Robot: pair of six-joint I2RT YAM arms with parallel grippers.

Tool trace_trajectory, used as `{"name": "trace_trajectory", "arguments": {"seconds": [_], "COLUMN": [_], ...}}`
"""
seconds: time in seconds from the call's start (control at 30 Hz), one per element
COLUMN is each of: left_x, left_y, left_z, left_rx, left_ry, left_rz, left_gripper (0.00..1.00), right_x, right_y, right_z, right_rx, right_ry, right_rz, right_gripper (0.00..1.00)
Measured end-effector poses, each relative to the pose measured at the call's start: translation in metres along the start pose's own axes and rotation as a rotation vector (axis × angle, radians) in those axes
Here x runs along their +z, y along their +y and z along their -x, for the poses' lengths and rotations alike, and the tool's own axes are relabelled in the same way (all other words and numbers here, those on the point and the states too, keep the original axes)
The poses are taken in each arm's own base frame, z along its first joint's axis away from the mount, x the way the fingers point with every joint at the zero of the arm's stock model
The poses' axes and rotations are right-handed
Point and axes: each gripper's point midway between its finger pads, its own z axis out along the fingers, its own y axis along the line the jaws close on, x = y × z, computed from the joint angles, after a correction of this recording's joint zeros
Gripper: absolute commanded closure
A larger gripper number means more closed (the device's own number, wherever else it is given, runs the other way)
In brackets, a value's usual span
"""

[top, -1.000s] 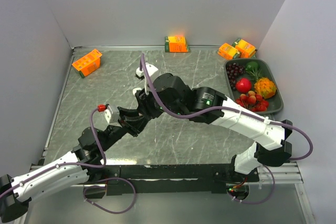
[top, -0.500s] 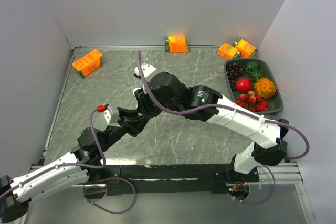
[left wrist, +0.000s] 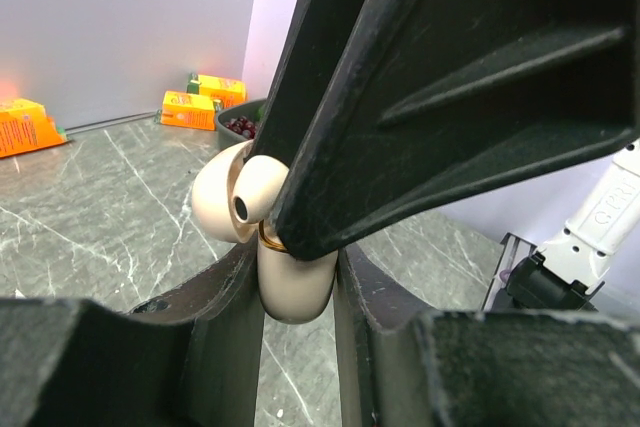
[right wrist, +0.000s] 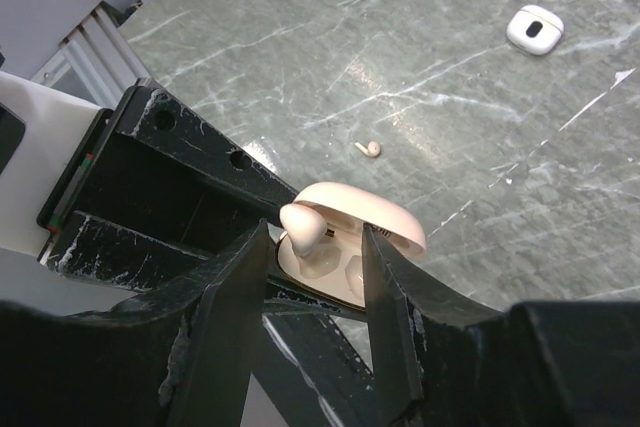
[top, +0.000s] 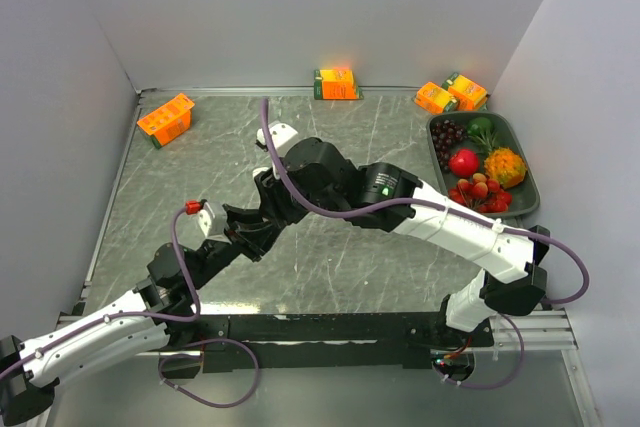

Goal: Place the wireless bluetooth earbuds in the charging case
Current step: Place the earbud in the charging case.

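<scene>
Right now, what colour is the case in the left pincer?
The case is pale beige; the right wrist view shows it best.

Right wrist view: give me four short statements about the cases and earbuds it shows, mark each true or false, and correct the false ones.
1. The left gripper is clamped on the beige charging case, whose lid is open. True.
2. Both wells of that case are filled. False: one earbud sits at one well, and the other well looks empty.
3. A loose earbud lies on the table beyond the beige case. True.
4. The right gripper holds the white case. False: the white case lies alone on the table, and the right gripper's fingers stand apart on either side of the earbud at the beige case.
</scene>
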Motion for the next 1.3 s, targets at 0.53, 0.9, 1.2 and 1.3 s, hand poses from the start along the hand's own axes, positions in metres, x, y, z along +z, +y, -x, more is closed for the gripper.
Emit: {"name": "trace_trajectory", "arguments": {"seconds": [0.53,0.9,1.2,1.3], "left_x": [-0.001,-0.001,-0.003,-0.006], "left_y": [0.001,0.002,0.006,0.010], "left_z": [0.001,0.004,0.006,0.008], "left_rx": [0.010,0.021,0.029,0.042], "left_ry": [-0.004,-0.014,-0.021,-0.024], "left_rz": [0.001,0.008,0.029,0.053], "left_gripper": [0.99,0.99,0.99,0.99], "right_x": [-0.003,-0.016,-0.041,-0.042], "right_y": [-0.001,-0.002,-0.013,-0.031], "right_z": [0.003,0.013,0.025,0.016], "right_rx": [0.045,0.078,0.096,0.122], "right_ry": [-0.036,-0.092,-0.185,-0.196], "right_rz": [0.008,0.025,-0.004,-0.048], "right_gripper": [0.53,0.48,0.50,0.50]}}
